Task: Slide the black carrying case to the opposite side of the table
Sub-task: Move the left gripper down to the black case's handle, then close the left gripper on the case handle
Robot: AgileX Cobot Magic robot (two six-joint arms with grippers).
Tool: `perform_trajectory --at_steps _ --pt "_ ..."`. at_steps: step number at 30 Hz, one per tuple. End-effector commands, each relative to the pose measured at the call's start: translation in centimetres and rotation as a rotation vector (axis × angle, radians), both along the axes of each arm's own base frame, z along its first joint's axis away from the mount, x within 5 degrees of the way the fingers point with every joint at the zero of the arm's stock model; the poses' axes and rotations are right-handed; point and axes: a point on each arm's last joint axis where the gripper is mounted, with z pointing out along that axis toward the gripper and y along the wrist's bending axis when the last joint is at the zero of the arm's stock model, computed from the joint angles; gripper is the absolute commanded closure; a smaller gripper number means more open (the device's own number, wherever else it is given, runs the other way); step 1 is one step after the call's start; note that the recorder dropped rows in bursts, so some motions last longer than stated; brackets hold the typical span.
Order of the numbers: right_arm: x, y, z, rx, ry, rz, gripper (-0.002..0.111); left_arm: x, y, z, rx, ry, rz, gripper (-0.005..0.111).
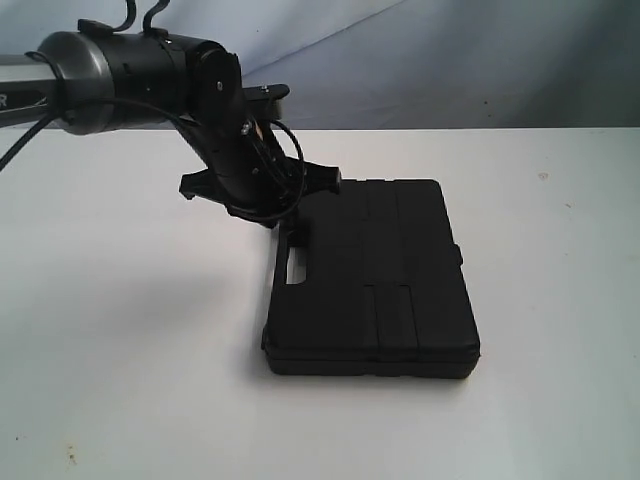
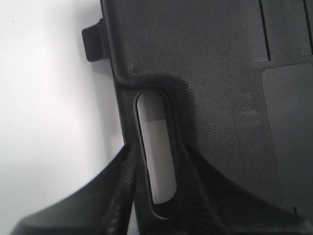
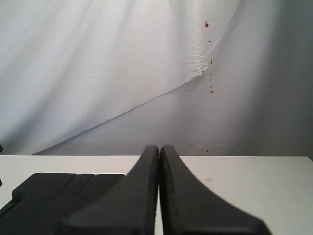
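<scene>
The flat black case (image 1: pixel 370 280) lies on the white table (image 1: pixel 120 330), a little right of the middle, with its cut-out handle (image 1: pixel 297 267) facing left. My left gripper (image 1: pixel 283 218) is down at the case's far left corner, by the handle. Up close, my left gripper (image 2: pixel 155 147) stands open astride the handle slot (image 2: pixel 156 161) of the case (image 2: pixel 210 73): one finger (image 2: pixel 124 181) lies along the outer edge over the table (image 2: pixel 44 122), the other (image 2: pixel 193 181) over the lid. My right gripper (image 3: pixel 160 148) is shut and empty, held high over the table, well back from the case (image 3: pixel 58 188).
A white cloth backdrop (image 1: pixel 450 60) hangs behind the table's far edge. Bare tabletop stretches to the left and right of the case. A small latch (image 2: pixel 93 44) sticks out from the case's side. The right arm is outside the exterior view.
</scene>
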Motion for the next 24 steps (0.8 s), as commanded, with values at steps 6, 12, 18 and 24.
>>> perform_trajectory --at_steps 6,12,18,24 --pt "0.0 0.0 -0.1 -0.019 -0.005 -0.009 0.108 0.3 -0.4 -2.4 0.024 0.039 0.002 0.076" --pt "0.0 0.0 -0.1 -0.019 -0.005 -0.009 0.108 0.4 -0.5 -3.5 0.032 0.050 0.002 0.076" --pt "0.0 0.0 -0.1 -0.019 -0.005 -0.009 0.108 0.6 -0.6 -4.6 0.039 0.061 0.003 0.076" --pt "0.0 0.0 -0.1 -0.019 -0.005 -0.009 0.108 0.7 -0.7 -6.0 0.051 0.079 0.004 0.076"
